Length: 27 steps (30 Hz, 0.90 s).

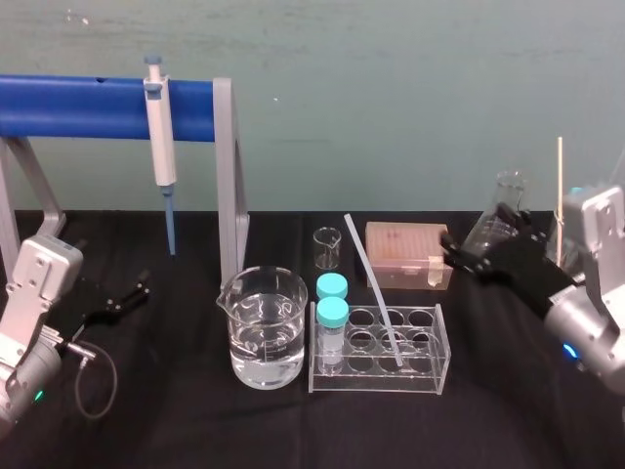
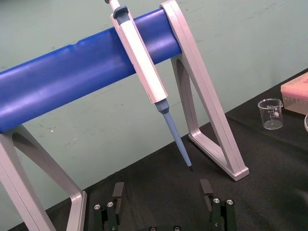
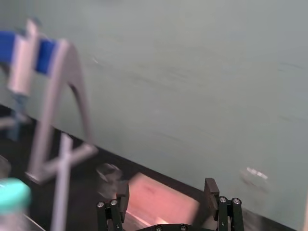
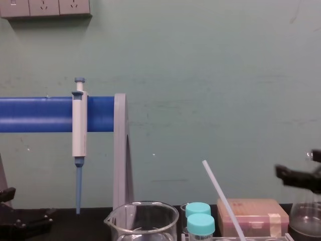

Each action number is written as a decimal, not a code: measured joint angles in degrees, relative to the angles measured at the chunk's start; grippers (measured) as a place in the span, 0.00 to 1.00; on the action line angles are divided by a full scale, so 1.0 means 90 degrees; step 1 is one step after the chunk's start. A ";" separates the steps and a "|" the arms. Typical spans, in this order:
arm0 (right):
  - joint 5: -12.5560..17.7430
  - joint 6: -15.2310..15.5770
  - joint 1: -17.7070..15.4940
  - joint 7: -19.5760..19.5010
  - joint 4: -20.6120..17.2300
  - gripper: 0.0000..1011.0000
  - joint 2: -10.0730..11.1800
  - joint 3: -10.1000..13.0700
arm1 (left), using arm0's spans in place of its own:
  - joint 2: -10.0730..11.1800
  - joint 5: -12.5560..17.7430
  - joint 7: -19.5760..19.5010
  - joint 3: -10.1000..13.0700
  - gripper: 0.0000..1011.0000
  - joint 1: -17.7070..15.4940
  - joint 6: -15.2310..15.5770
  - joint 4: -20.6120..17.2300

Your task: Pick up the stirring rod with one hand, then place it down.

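Leaning in the rack [image 1: 430,379], stirring rod [image 1: 374,291], right gripper [image 3: 166,188] fingers apart, empty, left gripper [image 2: 162,186] parked likewise.

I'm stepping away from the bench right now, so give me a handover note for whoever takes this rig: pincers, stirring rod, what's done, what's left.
Left pincer: open, empty, parked low at the table's left side.
Right pincer: open, empty, raised at the right near the pink box, apart from the rod.
Stirring rod: leaning in the clear tube rack, lower end in a hole, not gripped.
Done: no grasp yet.
Left: grip the rod, lift it, set it down.
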 joint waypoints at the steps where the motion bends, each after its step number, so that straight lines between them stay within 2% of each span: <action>1: 0.0213 0.0119 0.0067 0.0230 -0.0068 0.99 -0.0073 0.0029 | 0.0000 0.0000 0.0000 0.0000 0.99 0.0000 0.0000 0.0000; 3: 0.0549 0.0379 0.0179 0.0575 -0.0138 0.99 -0.0186 0.0051 | 0.0000 0.0000 0.0000 0.0000 0.99 0.0000 0.0000 0.0000; 6: 0.0815 0.0639 0.0300 0.0850 -0.0168 0.99 -0.0311 0.0057 | 0.0000 0.0000 0.0000 0.0000 0.99 0.0000 0.0000 0.0000; 7: 0.0982 0.0840 0.0397 0.1023 -0.0166 0.99 -0.0413 0.0054 | 0.0000 0.0000 0.0000 0.0000 0.99 0.0000 0.0000 0.0000; 10: 0.1149 0.1116 0.0561 0.1238 -0.0098 0.99 -0.0574 0.0016 | 0.0000 0.0000 0.0000 0.0000 0.99 0.0000 0.0000 0.0000; 16: 0.1177 0.1522 0.0895 0.1517 0.0169 0.99 -0.0816 -0.0156 | 0.0000 0.0000 0.0000 0.0000 0.99 0.0000 0.0000 0.0000; 20: 0.1038 0.1816 0.1188 0.1657 0.0454 0.99 -0.0955 -0.0358 | 0.0000 0.0000 0.0000 0.0000 0.99 0.0000 0.0000 0.0000; 27: 0.0879 0.2172 0.1481 0.1716 0.0812 0.99 -0.1133 -0.0544 | 0.0000 0.0000 0.0000 0.0000 0.99 0.0000 0.0000 0.0000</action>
